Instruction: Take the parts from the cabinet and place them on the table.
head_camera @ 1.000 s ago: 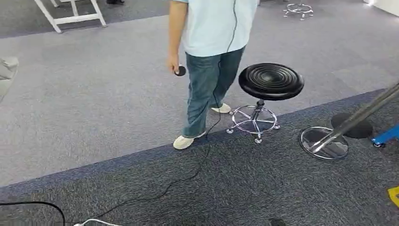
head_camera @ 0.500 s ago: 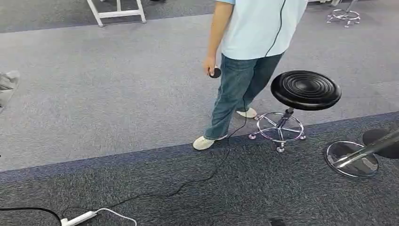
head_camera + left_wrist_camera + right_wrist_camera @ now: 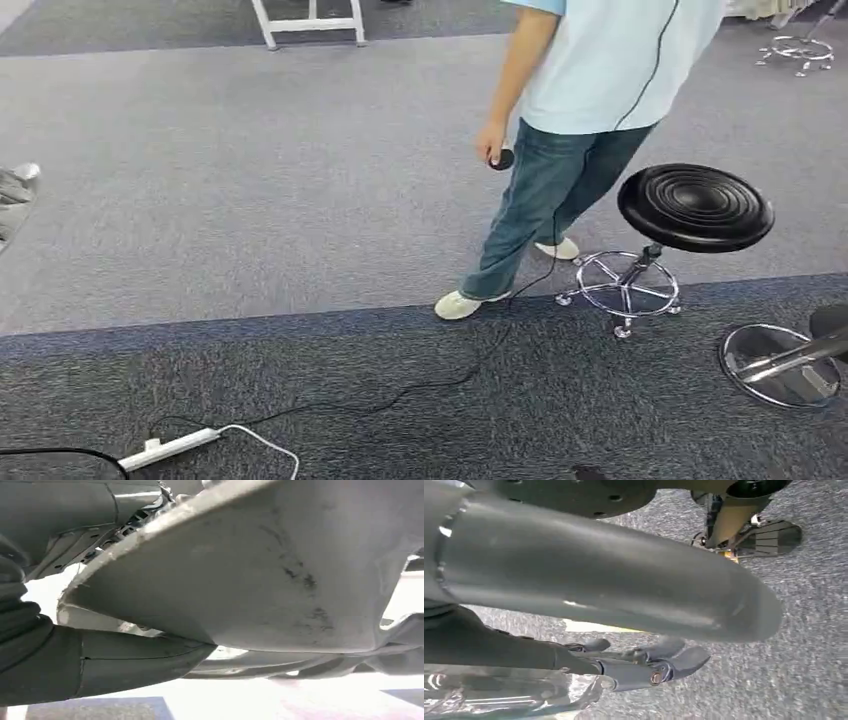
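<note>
Fingers (image 3: 644,667) of the right hand (image 3: 599,580) lie fairly straight, with a crinkly clear-bagged part (image 3: 499,700) just against them. I cannot tell whether they grip it, nor how the left hand (image 3: 115,660) is set. It looks light and slippery, so take the bag's bulk, not the loose film.

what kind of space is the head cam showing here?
Probably an office or lab test floor: grey carpet tiles, a black swivel stool on a chrome base, a power strip with cables trailing on the floor, and a person standing by.
</note>
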{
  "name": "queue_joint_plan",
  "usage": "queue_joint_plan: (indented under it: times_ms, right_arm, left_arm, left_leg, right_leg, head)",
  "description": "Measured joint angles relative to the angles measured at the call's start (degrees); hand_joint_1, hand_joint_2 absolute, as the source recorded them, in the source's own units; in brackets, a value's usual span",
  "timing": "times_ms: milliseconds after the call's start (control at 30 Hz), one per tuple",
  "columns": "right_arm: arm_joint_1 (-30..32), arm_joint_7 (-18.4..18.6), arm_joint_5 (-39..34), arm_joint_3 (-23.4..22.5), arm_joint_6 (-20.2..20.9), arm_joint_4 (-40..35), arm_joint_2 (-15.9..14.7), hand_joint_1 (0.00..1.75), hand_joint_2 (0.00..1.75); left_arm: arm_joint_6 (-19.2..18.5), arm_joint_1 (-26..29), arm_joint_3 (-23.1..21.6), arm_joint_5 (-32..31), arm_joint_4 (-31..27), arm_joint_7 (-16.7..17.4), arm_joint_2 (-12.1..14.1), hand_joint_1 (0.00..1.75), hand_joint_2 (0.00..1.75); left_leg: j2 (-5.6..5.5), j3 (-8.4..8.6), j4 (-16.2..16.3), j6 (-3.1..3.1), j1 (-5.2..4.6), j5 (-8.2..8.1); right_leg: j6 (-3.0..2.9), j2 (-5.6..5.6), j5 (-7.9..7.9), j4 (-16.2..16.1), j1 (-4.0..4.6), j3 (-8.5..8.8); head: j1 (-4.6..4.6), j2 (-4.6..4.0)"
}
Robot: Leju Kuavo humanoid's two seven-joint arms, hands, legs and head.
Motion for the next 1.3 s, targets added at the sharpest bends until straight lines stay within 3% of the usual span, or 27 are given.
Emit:
queue_joint_plan:
  times_ms: [67, 133, 200, 233, 267, 300, 333, 400, 433, 500, 567, 600, 633, 667, 733, 767, 800, 867, 900, 933, 967, 1000, 1133, 1167, 1200, 1233, 1300]
  right_arm:
    - [0.01, -0.04, 0.11, 0.02, 0.00, 0.00, 0.00, 0.00, 0.00]
    - [0.00, -0.04, 0.33, 0.11, 0.00, 0.02, 0.00, 0.00, 0.00]
    - [0.06, 0.00, 0.35, 0.15, 0.00, 0.02, 0.00, 0.00, 0.00]
    - [0.12, 0.00, 0.35, 0.17, 0.00, 0.02, 0.00, 0.00, 0.00]
    - [0.19, 0.04, 0.35, 0.17, 0.00, 0.02, 0.00, 0.00, 0.00]
    - [0.24, 0.11, 0.35, 0.20, 0.00, 0.02, 0.00, 0.00, 0.00]
    - [0.22, 0.13, 0.35, 0.20, 0.00, 0.02, 0.00, 0.00, 0.00]
    - [0.15, 0.13, 0.35, 0.22, -0.02, 0.02, 0.00, 0.00, 0.00]
    - [0.12, 0.15, 0.35, 0.22, -0.02, 0.02, 0.00, 0.00, 0.00]
    - [0.01, 0.15, 0.35, 0.24, -0.02, 0.02, 0.07, 0.00, 0.00]
    - [0.00, 0.18, 0.35, 0.22, -0.04, 0.02, 0.07, 0.00, 0.00]
    - [-0.04, 0.20, 0.35, 0.24, -0.02, 0.02, 0.09, 0.00, 0.00]
    - [-0.08, 0.24, 0.35, 0.24, -0.02, 0.02, 0.09, 0.00, 0.00]
    - [-0.03, 0.28, 0.37, 0.24, -0.02, 0.02, 0.09, 0.00, 0.00]
    - [0.11, 0.42, 0.37, 0.24, -0.04, 0.02, 0.09, 0.00, 0.00]
    - [0.17, 0.44, 0.37, 0.24, -0.04, 0.02, 0.09, 0.00, 0.00]
    - [0.16, 0.44, 0.35, 0.24, -0.04, 0.02, 0.09, 0.00, 0.00]
    - [0.11, 0.42, 0.35, 0.24, -0.04, 0.04, 0.15, 0.00, 0.00]
    - [0.10, 0.42, 0.35, 0.24, -0.04, 0.02, 0.26, 0.00, 0.00]
    - [0.06, 0.39, 0.33, 0.24, -0.04, 0.02, 0.28, 0.00, 0.00]
    - [0.04, 0.37, 0.31, 0.24, -0.04, 0.02, 0.28, 0.00, 0.00]
    - [0.01, 0.31, 0.26, 0.24, -0.04, 0.02, 0.28, 0.00, 0.00]
    - [0.02, 0.31, 0.20, 0.24, -0.04, 0.02, 0.28, 0.00, 0.00]
    - [0.02, 0.28, 0.17, 0.24, -0.04, 0.02, 0.28, 0.00, 0.00]
    - [0.03, 0.24, 0.17, 0.24, -0.04, 0.02, 0.33, 0.00, 0.00]
    - [0.09, 0.22, 0.13, 0.24, -0.04, 0.02, 0.35, 0.00, 0.00]
    - [0.22, 0.24, 0.11, 0.24, -0.04, 0.04, 0.35, 0.00, 0.00]
  left_arm:
    - [0.00, 0.23, 0.85, -0.17, 0.57, -0.13, 0.00, 1.75, 1.75]
    - [0.00, 0.21, 1.73, -0.17, 0.79, -0.31, 0.02, 1.75, 1.75]
    - [-0.02, 0.17, 2.23, -0.17, 1.11, -0.76, -0.02, 1.75, 1.75]
    - [-0.04, 0.19, 2.47, -0.17, 1.31, -0.83, -0.07, 1.75, 1.75]
    - [-0.07, 0.22, 2.78, -0.17, 1.55, -0.98, -0.11, 1.75, 1.75]
    - [-0.09, 0.27, 3.02, -0.17, 1.77, -1.09, -0.11, 1.75, 1.75]
    - [-0.09, 0.31, 3.15, -0.17, 1.90, -1.14, -0.11, 1.75, 1.75]
    - [-0.09, 0.32, 3.34, -0.19, 2.10, -1.14, -0.11, 1.75, 1.75]
    - [-0.09, 0.32, 3.43, -0.19, 2.12, -1.14, -0.11, 1.75, 1.75]
    - [-0.09, 0.33, 3.61, -0.20, 2.18, -1.14, -0.11, 1.75, 1.75]
    - [-0.11, 0.58, 3.87, -0.19, 2.29, -1.16, -0.09, 1.75, 1.75]
    - [-0.11, 0.74, 4.04, -0.28, 2.32, -1.18, -0.09, 1.75, 1.75]
    - [-0.15, 0.89, 4.17, -0.59, 2.38, -1.18, -0.09, 1.75, 1.75]
    - [-0.20, 0.72, 4.20, -0.89, 2.40, -1.18, -0.09, 1.75, 1.75]
    - [-0.20, 0.69, 4.19, -1.16, 2.40, -1.18, -0.20, 1.75, 1.75]
    - [-0.20, 0.74, 4.19, -1.38, 2.43, -1.18, -0.35, 1.75, 1.75]
    - [-0.20, 0.76, 4.22, -1.57, 2.49, -1.18, -0.44, 1.75, 1.75]
    - [-0.20, 0.75, 4.33, -2.08, 2.56, -1.18, -0.57, 1.75, 1.75]
    - [-0.20, 0.75, 4.46, -2.21, 2.56, -1.18, -0.57, 1.75, 1.75]
    - [-0.11, 0.72, 4.52, -2.55, 2.56, -1.16, -0.57, 1.75, 1.75]
    - [-0.07, 0.48, 4.48, -2.64, 2.56, -1.18, -0.63, 1.75, 1.75]
    - [-0.07, 0.56, 4.50, -2.66, 2.58, -1.14, -0.79, 1.75, 1.75]
    - [-0.04, 1.08, 4.70, -3.17, 2.58, -1.11, -0.98, 1.75, 1.75]
    - [-0.04, 1.09, 4.72, -3.19, 2.58, -1.11, -1.01, 1.75, 1.75]
    - [-0.02, 1.06, 4.72, -3.28, 2.58, -1.11, -1.05, 1.75, 1.75]
    - [0.02, 1.06, 4.72, -3.36, 2.58, -1.11, -1.18, 1.75, 1.75]
    - [0.04, 1.16, 4.72, -3.65, 2.58, -1.11, -1.29, 1.75, 1.75]
  left_leg:
    - [-0.85, -0.07, -0.01, 0.67, -0.17, 0.11]
    - [-1.53, 0.00, -0.14, 1.44, 0.18, 0.32]
    - [-2.26, -0.13, -0.13, 1.88, 0.13, 0.39]
    - [-2.75, -0.14, -0.13, 1.89, 0.08, 0.39]
    - [-3.27, -0.14, -0.12, 1.90, 0.04, 0.39]
    - [-3.89, -0.09, -0.12, 1.89, 0.01, 0.39]
    - [-4.39, -0.06, -0.11, 1.89, 0.01, 0.39]
    - [-5.51, 0.10, -0.11, 1.81, 0.12, 0.38]
    - [-5.91, 0.08, -0.11, 1.65, 0.21, 0.38]
    - [-6.83, -0.36, 0.04, 0.80, 0.14, 0.58]
    - [-7.53, -0.40, -0.49, 0.00, 0.49, 1.00]
    - [-7.36, -0.53, -0.23, -0.24, 0.62, 0.73]
    - [-5.08, -1.01, 0.90, -0.29, 0.34, -0.29]
    - [-3.70, -2.63, 4.34, -0.46, 0.24, -2.64]
    - [-3.02, -6.61, 13.08, -0.75, 0.23, -6.70]
    - [-2.97, -8.21, 16.53, -0.86, 0.24, -7.68]
    - [-2.91, -8.28, 16.80, -0.96, 0.26, -7.11]
    - [-2.51, -5.17, 10.86, -1.05, 0.35, -3.22]
    - [-1.66, -2.01, 5.19, -1.11, 0.39, -0.79]
    - [0.24, 0.56, 0.90, -1.30, 0.44, 0.25]
    - [0.50, 1.03, -0.72, -1.04, -0.02, -0.44]
    - [-0.37, 0.79, -0.56, -0.24, 0.04, -0.25]
    - [-1.51, 0.67, -0.74, 0.90, -0.05, 0.01]
    - [-1.88, 0.70, -0.75, 1.19, 0.08, 0.12]
    - [-2.14, 0.69, -0.74, 1.58, 0.13, 0.19]
    - [-2.39, 0.62, -0.73, 1.72, 0.12, 0.21]
    - [-3.27, 0.53, -0.71, 1.85, -0.02, 0.25]
  right_leg:
    - [0.55, -0.76, -0.05, -0.25, -0.15, 0.37]
    - [1.34, 1.51, -2.01, 2.32, -0.45, -0.95]
    - [1.51, 2.77, -6.62, 11.84, -0.57, -5.45]
    - [1.54, 2.95, -8.22, 16.23, -0.56, -7.63]
    - [1.48, 3.05, -8.65, 18.72, -0.56, -9.06]
    - [1.34, 3.11, -7.52, 18.12, -0.55, -9.04]
    - [1.19, 3.21, -5.54, 15.34, -0.56, -7.90]
    - [0.77, 4.53, -0.20, 4.54, -0.61, -2.73]
    - [0.65, 6.41, 0.25, 0.88, -0.72, -1.02]
    - [0.62, 5.97, 0.13, 0.28, -0.57, -0.31]
    - [-0.07, 5.30, 0.38, 0.25, -0.27, -0.33]
    - [-0.77, 4.71, 0.89, -0.61, -0.74, -0.14]
    - [-1.08, 4.40, 1.04, -0.87, -0.60, -0.01]
    - [-1.33, 3.98, 1.15, -0.94, -0.58, -0.02]
    - [-1.43, 3.07, 1.08, -0.93, -0.52, -0.14]
    - [-1.45, 2.59, 1.06, -0.93, -0.52, -0.18]
    - [-1.45, 2.16, 1.06, -0.93, -0.53, -0.17]
    - [-1.37, 1.35, 1.03, -0.91, -0.56, -0.13]
    - [-1.18, 0.91, 0.98, -0.88, -0.59, -0.03]
    - [-0.79, 0.62, 0.88, -0.75, -0.51, 0.07]
    - [-0.33, 0.34, 0.44, -0.12, 0.07, -0.23]
    - [-0.19, 0.07, 0.44, -0.35, 0.08, -0.40]
    - [0.37, -0.93, 0.27, -0.65, -0.15, 0.20]
    - [0.94, 0.78, -0.57, 0.35, -0.36, -0.44]
    - [1.20, 2.19, -2.39, 3.11, -0.46, -1.66]
    - [1.34, 2.73, -4.93, 8.22, -0.50, -4.01]
    - [1.37, 2.95, -8.08, 17.01, -0.49, -8.41]
  head:
    - [-0.11, 0.00]
    - [0.15, 0.00]
    - [0.17, 0.00]
    - [0.24, 0.00]
    - [0.20, 0.00]
    - [0.22, 0.00]
    - [0.20, 0.00]
    - [0.22, 0.00]
    - [0.22, 0.00]
    - [0.13, 0.00]
    - [0.15, 0.00]
    - [0.13, 0.00]
    - [-0.06, 0.00]
    - [-0.26, 0.00]
    - [-0.24, 0.00]
    - [-0.24, 0.00]
    - [-0.26, 0.00]
    - [-0.22, 0.00]
    - [-0.26, 0.00]
    - [-0.26, 0.00]
    - [-0.38, 0.00]
    - [-0.04, 0.00]
    - [-0.20, 0.00]
    - [-0.02, 0.00]
    - [0.24, 0.00]
    - [0.29, 0.00]
    - [0.28, 0.00]
